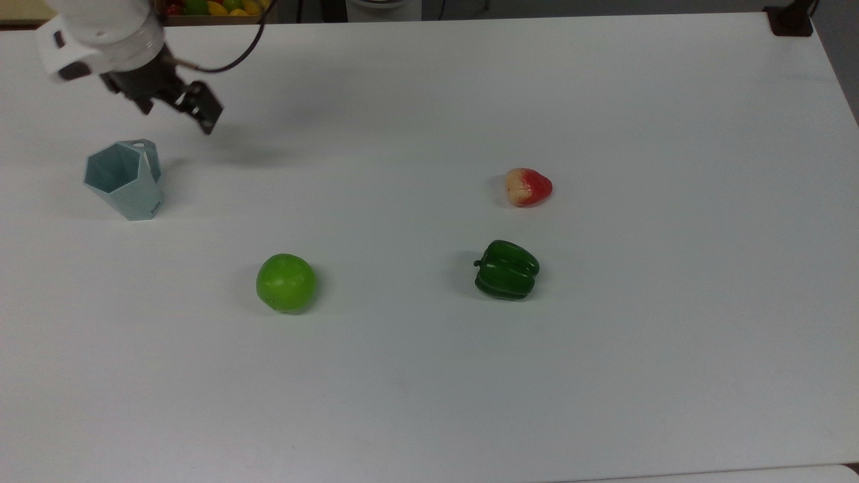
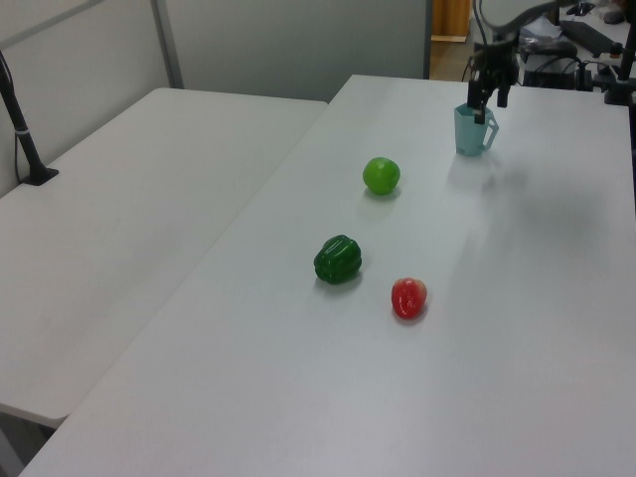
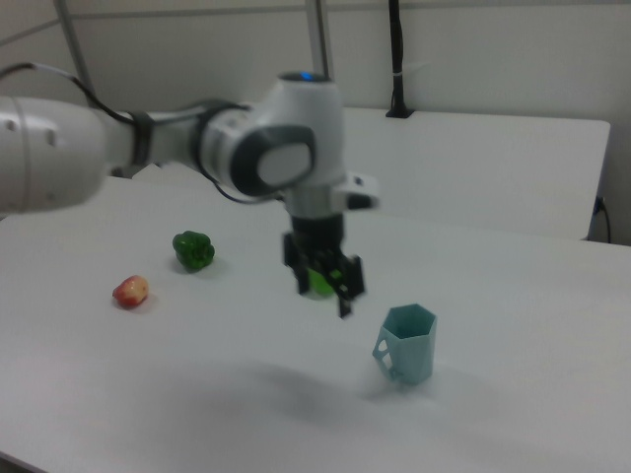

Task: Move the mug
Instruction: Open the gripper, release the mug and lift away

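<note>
Two white tables (image 2: 149, 199) stand side by side before grey partition walls (image 2: 288, 45).

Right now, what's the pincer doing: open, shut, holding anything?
Pincer: open, holding nothing, raised clear of the mug, which stands upright on the table.

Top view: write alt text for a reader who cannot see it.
A pale blue-green mug stands upright on a white table, with the robot gripper open and apart from it. A green apple, a green pepper and a red fruit lie farther along.
</note>
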Motion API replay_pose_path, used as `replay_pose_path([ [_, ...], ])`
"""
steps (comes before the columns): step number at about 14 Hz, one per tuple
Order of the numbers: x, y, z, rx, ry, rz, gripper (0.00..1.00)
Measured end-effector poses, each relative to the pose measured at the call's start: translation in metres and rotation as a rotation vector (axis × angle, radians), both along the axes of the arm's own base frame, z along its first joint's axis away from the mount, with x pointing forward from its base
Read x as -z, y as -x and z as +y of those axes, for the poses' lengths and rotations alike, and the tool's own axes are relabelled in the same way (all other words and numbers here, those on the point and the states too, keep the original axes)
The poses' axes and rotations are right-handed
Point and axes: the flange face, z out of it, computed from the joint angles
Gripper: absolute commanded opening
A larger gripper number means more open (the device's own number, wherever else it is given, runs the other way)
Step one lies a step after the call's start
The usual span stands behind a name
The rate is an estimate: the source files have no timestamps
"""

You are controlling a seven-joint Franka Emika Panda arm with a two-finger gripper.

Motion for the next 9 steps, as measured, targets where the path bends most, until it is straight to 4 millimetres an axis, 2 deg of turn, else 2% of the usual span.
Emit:
replay_pose_path([
  [2, -0.030, 0.006, 0.043, -0.022, -0.021, 0.025, 1.00],
  [3, -0.049, 0.010, 0.073, -0.027, -0.026, 0.024, 1.00],
  [5, -0.067, 0.013, 0.106, -0.046, -0.029, 0.014, 1.00],
  [7, -0.071, 0.013, 0.129, -0.065, -0.030, 0.013, 1.00],
  [9, -0.073, 0.011, 0.135, -0.067, -0.028, 0.010, 1.00],
])
